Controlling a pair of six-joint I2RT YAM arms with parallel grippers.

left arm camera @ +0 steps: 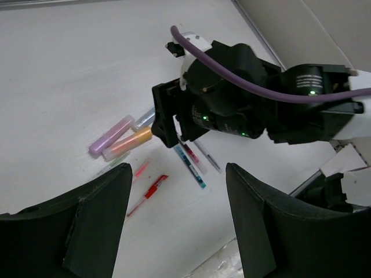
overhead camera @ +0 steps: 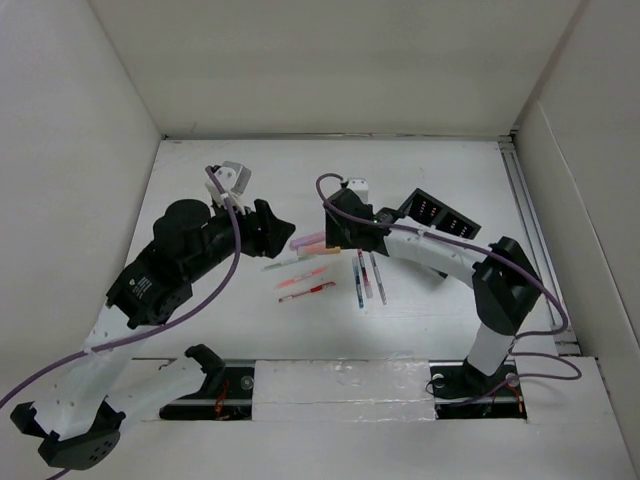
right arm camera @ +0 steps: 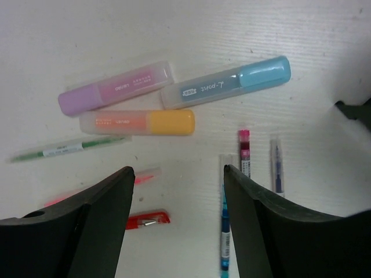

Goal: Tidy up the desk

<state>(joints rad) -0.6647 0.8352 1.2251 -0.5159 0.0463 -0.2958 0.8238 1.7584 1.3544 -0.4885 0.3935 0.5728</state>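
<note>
The right gripper [right arm camera: 177, 188] hovered with its fingers apart and nothing between them. The left gripper [left arm camera: 178, 174], close beside it, was also spread and empty. The desk [right arm camera: 191, 29] lay flat under both. Just ahead of the right fingertips lay the orange highlighter [right arm camera: 139, 122], touching or almost touching the purple highlighter [right arm camera: 116, 88] beyond it, with the blue highlighter [right arm camera: 232, 82] very near. I think a closing pinch here could catch two bodies together, or push one so that it rolls away, because they are round and packed closely. The thin pink pen [right arm camera: 244, 152] beside one finger could be knocked aside. The two arms were near each other, so a careless descent might make them collide
</note>
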